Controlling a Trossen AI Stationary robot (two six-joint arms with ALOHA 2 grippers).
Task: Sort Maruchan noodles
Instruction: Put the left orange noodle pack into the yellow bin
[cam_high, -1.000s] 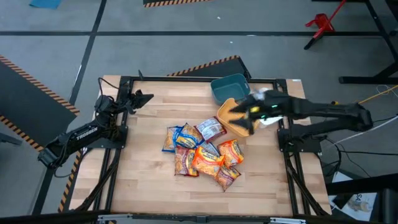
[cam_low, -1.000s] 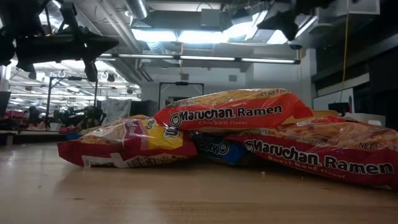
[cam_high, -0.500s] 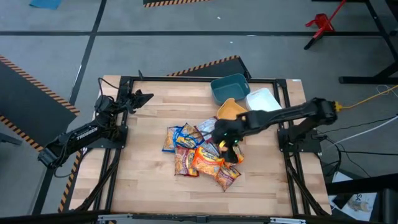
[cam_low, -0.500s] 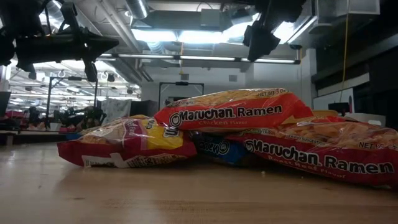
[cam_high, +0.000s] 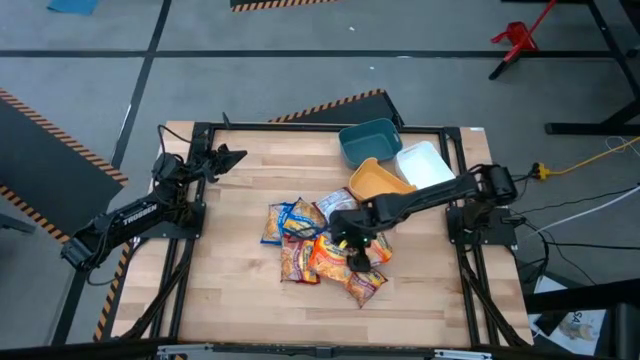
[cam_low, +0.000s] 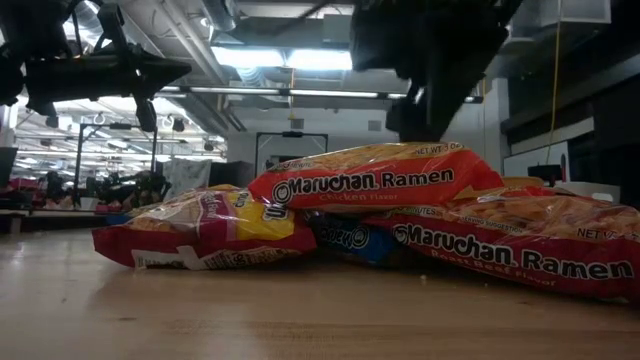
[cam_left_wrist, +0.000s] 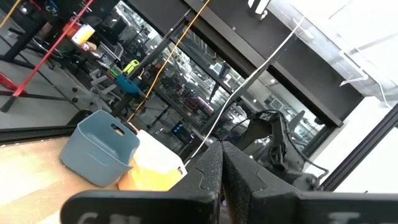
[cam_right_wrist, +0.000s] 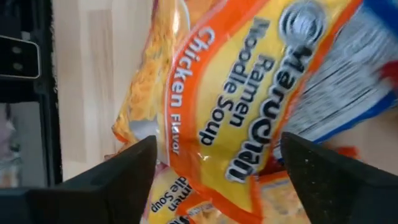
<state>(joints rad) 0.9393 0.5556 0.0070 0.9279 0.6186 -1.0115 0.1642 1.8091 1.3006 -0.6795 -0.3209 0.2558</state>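
The wooden bench (cam_high: 230, 270) fills the middle of the high view, framed in black metal. The right arm reaches from its base at the bench's right edge across toward the centre, and its jaws (cam_high: 345, 240) hang directly above the pile of Maruchan noodles (cam_high: 325, 250). In the right wrist view the two dark fingers (cam_right_wrist: 323, 180) stand spread wide with a gap between them, and an orange chicken-flavour packet (cam_right_wrist: 230, 118) lies beneath that gap, not yet gripped. The left arm waits at the bench's left rear corner, its jaws (cam_high: 228, 156) pressed together, as its own wrist view shows the fingers (cam_left_wrist: 214, 171) meeting with only a thin seam.

The pile sits near the middle of the bench, slightly to the right. The packets overlap one another: blue-and-yellow ones (cam_high: 285, 220) lie on its left side, a dark red one (cam_high: 338, 208) toward the rear, and orange ones (cam_high: 335, 258) at the centre and front. From the low view an orange packet (cam_low: 375, 180) rests on top, propped across a red-and-yellow packet (cam_low: 205, 232) on one side and another red packet (cam_low: 520, 245) on the other.

Three bins stand touching in a cluster at the bench's right rear: a teal bin (cam_high: 370, 140) farthest back, a white bin (cam_high: 425, 165) beside it, and a yellow bin (cam_high: 375, 180) nearest the pile.
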